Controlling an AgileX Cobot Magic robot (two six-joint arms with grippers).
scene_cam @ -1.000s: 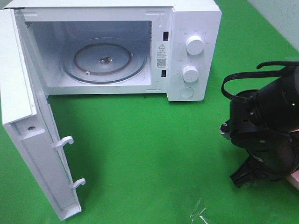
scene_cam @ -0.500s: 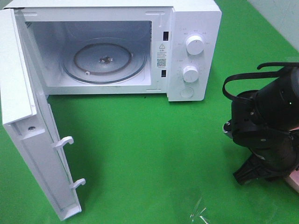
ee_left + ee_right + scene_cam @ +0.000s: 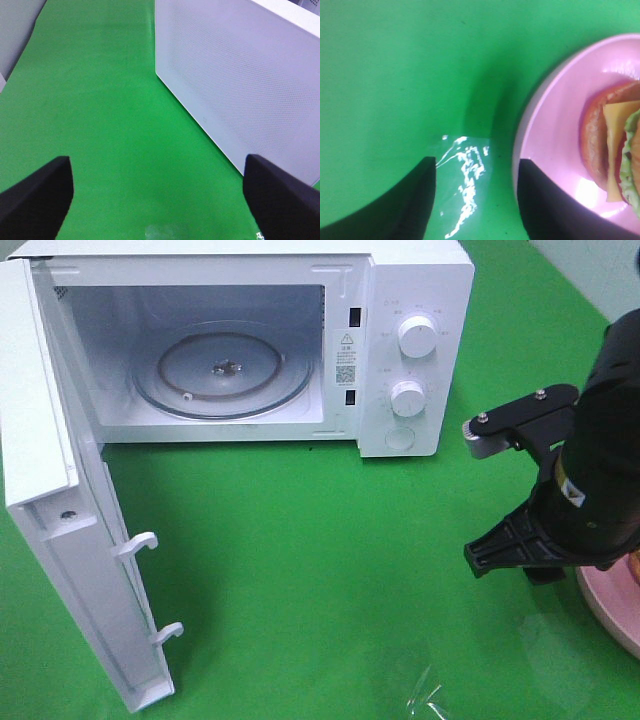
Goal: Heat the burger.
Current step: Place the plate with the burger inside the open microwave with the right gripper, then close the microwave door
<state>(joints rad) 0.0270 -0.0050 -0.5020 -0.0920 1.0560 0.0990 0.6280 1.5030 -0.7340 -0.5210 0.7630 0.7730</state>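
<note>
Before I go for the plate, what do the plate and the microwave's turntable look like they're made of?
The pink plate looks like glossy plastic or glazed ceramic: smooth, with bright highlights; which one I cannot tell. The turntable looks like clear glass: see-through, with the ring beneath showing.

You've got the burger [image 3: 615, 145] sitting on the pink plate [image 3: 555, 130], seen mostly in the right wrist view and cut off at the frame edge. You can see its brown bun, a yellow cheese slice overhanging, and green lettuce beside it.
</note>
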